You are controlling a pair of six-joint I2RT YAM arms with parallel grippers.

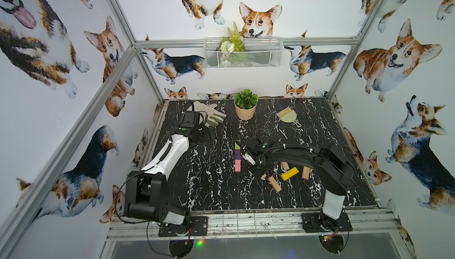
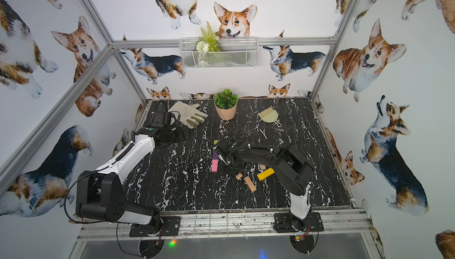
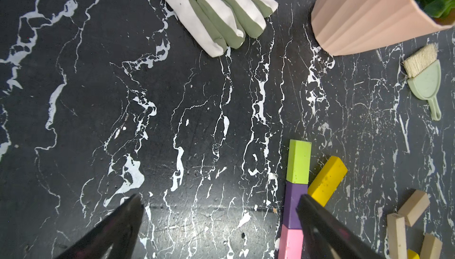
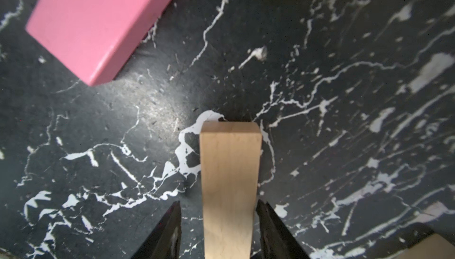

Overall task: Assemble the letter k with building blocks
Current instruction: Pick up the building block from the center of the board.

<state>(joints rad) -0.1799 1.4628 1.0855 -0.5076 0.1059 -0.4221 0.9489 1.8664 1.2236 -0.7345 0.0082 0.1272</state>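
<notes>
Right wrist view: we are seeing the right gripper (image 4: 219, 205) straddling a tan block (image 4: 230, 161) near the pink block (image 4: 98, 24), jaws open around it; left wrist view: left gripper (image 3: 220, 197) gaping wide; top views: wire basket (image 1: 266, 56) holding greenery (image 1: 234, 40).

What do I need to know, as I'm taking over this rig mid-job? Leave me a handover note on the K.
Left claw: open, empty, near the glove.
Right claw: jaws either side of a tan block, gap showing on one side, not clamped.
Done: stem of green block, purple block, pink block end to end; yellow block slanting off near the green-purple joint.
Left: the lower arm; a spare yellow block and loose tan blocks lie right of the stem.
</notes>
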